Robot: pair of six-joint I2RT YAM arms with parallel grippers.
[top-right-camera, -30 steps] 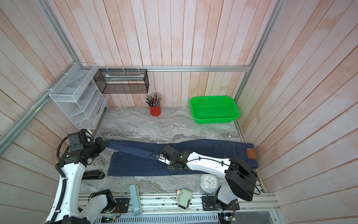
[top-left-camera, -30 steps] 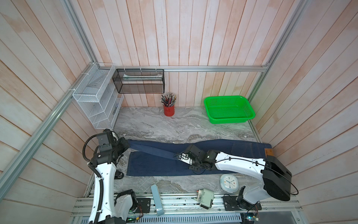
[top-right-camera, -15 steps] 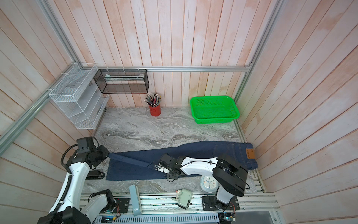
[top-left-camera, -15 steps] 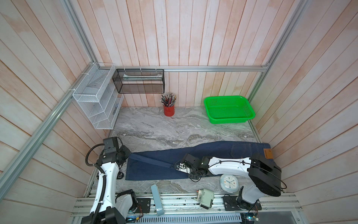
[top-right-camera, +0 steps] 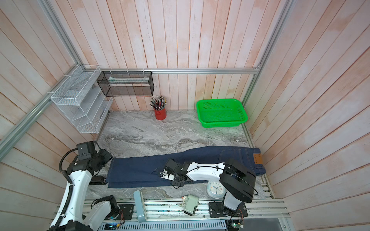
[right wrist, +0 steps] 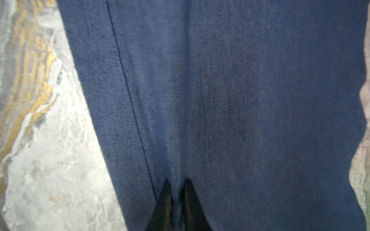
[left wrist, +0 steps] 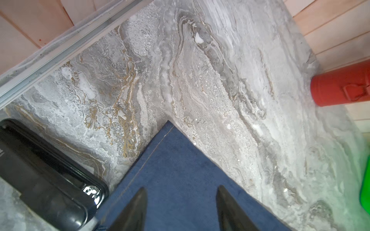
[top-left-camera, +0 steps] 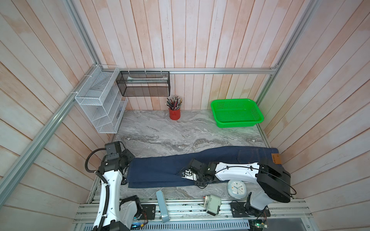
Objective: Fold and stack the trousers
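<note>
Left wrist: L claw [left wrist: 181, 188] spread over trousers [left wrist: 180, 160] hem corner.

A robot lab booth. Pale wooden plank walls [top-left-camera: 180, 30] and silver aluminium frame rails [top-left-camera: 220, 70] enclose a grey marble-patterned tabletop [top-left-camera: 160, 132], slotted mounting rail [top-left-camera: 180, 208] at six o'clock.
</note>
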